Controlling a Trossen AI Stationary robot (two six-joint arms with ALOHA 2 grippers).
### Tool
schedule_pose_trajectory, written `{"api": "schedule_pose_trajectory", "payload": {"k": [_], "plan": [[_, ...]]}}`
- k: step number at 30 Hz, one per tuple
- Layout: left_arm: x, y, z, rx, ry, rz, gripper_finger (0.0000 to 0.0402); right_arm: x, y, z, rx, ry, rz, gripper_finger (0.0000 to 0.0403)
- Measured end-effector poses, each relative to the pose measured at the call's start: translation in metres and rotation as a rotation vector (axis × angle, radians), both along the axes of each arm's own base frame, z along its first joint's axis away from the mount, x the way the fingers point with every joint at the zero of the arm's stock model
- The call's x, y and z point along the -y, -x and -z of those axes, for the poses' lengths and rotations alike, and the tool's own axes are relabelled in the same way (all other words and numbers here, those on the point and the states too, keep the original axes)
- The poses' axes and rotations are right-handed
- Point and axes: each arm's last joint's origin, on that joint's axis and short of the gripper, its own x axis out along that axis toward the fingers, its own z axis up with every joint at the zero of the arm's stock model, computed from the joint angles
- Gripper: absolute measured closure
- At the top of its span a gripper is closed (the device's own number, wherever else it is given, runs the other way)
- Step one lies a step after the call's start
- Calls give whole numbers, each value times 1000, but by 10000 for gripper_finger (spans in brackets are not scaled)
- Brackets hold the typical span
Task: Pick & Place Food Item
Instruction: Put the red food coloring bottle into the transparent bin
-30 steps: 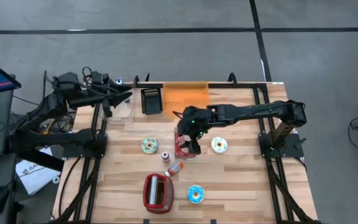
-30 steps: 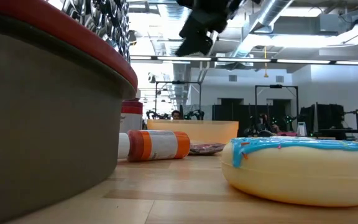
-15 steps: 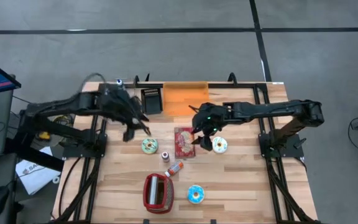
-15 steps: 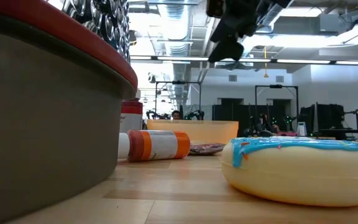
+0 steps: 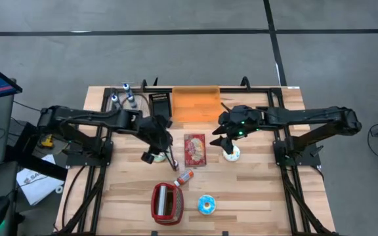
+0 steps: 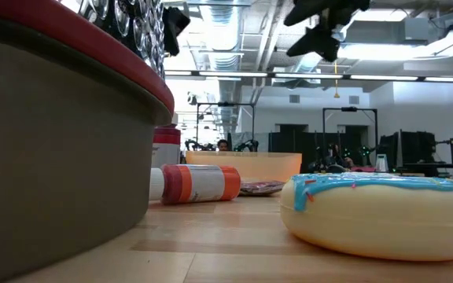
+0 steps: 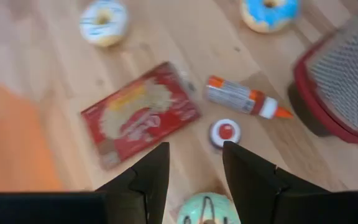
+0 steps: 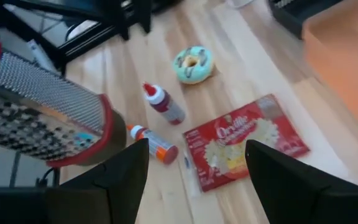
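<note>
The left tool is held open and empty above the green donut on the tabletop. The right tool is spread wide, nothing gripped, over the white donut. Between the two, the red packet lies flat. Nearer the front are seen a small red-capped bottle, an orange tube, a grater and a blue donut.

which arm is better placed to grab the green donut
Left. Its end effector hangs open right above the green donut, which shows between its fingers. The right end effector hovers over the white donut, with the popcorn packet between it and the green one.
</note>
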Motion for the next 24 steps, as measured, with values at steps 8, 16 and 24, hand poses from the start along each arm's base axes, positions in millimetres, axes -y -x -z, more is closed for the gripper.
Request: {"api": "schedule_pose_trajectory", "payload": {"k": [8, 16, 24], "plan": [[3, -15, 22, -46, -62, 238, 258, -1, 22, -14, 10, 33, 96, 145], [5, -30, 45, -68, 10, 284, 258, 1, 36, -16, -37, 52, 144, 145], [12, -39, 60, -76, 12, 307, 258, 1, 44, -17, -59, 41, 155, 145]]}}
